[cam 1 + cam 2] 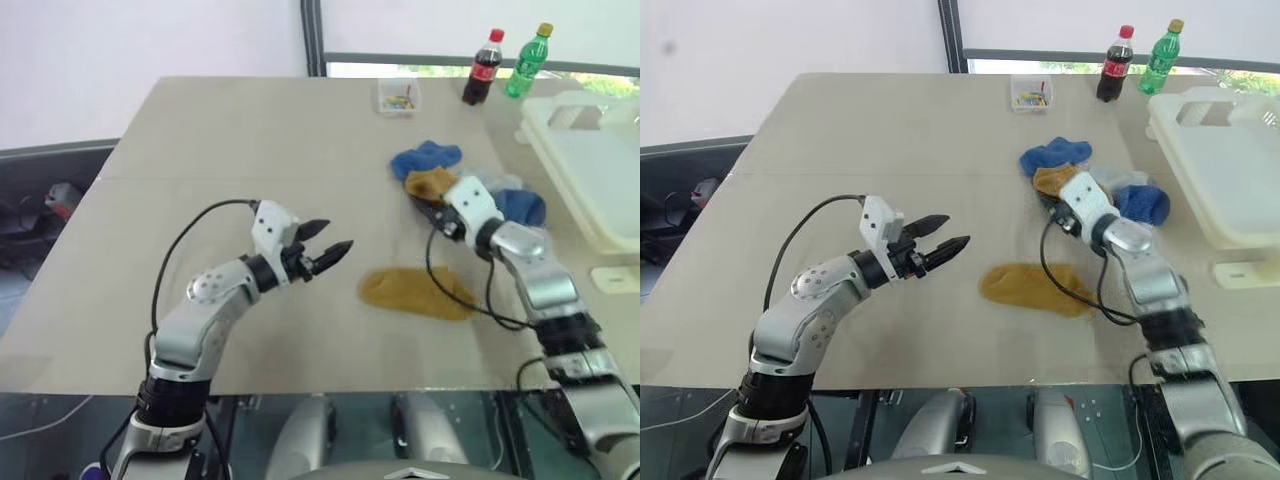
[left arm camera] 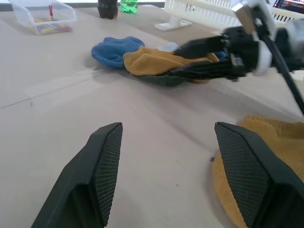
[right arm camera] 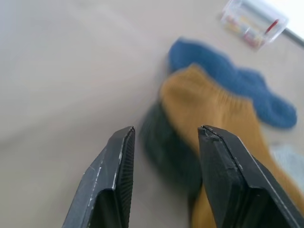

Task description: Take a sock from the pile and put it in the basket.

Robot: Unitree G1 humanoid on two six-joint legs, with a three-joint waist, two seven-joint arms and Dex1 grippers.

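The pile (image 1: 450, 185) lies right of the table's middle: a blue sock (image 1: 425, 157), a mustard sock (image 3: 209, 109), a dark green sock (image 3: 166, 147) under it, and another blue sock (image 1: 520, 205). My right gripper (image 3: 166, 130) is open just short of the pile's near edge, pointing at the green and mustard socks, with nothing between its fingers. A second mustard sock (image 1: 415, 292) lies flat by itself nearer to me. Over the middle of the table my left gripper (image 1: 335, 236) hangs open and empty, left of that lone sock. The cream-white basket (image 1: 600, 160) stands at the right edge.
A small clear plastic box (image 1: 398, 97) with coloured bits sits at the back of the beige table (image 1: 250, 150). A cola bottle (image 1: 482, 68) and a green bottle (image 1: 527, 62) stand at the back edge, left of the basket. A small white piece (image 1: 612, 279) lies in front of the basket.
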